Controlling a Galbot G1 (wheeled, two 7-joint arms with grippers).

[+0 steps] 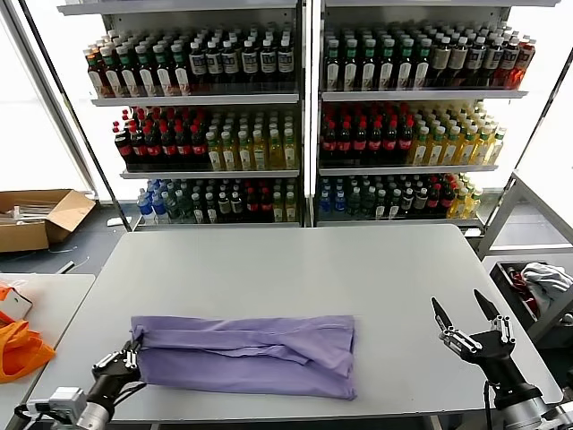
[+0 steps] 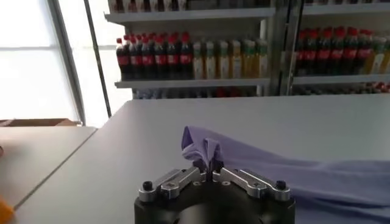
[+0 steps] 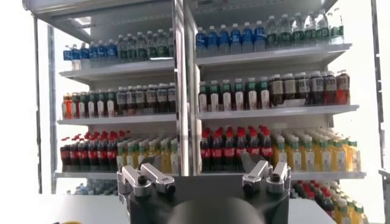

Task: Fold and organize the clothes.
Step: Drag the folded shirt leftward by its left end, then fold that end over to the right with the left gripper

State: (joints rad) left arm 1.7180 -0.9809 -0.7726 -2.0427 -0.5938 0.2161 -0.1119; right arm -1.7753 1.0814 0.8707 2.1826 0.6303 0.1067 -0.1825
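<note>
T-shirt [image 1: 246,355]: soft, light, limp; hold at corners | left pincer [image 1: 131,356] clamped on its left corner | right pincer [image 1: 472,316] spread wide, idle above counter [image 1: 295,269]

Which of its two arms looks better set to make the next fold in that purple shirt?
Probably the left. The left gripper is shut on the T-shirt at its left end, while the right gripper hangs open, well off to the shirt's right.

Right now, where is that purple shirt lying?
In the head view, the lavender T-shirt lies folded along the grey table's near edge, left of centre, its left end pinched by the left hand.
</note>
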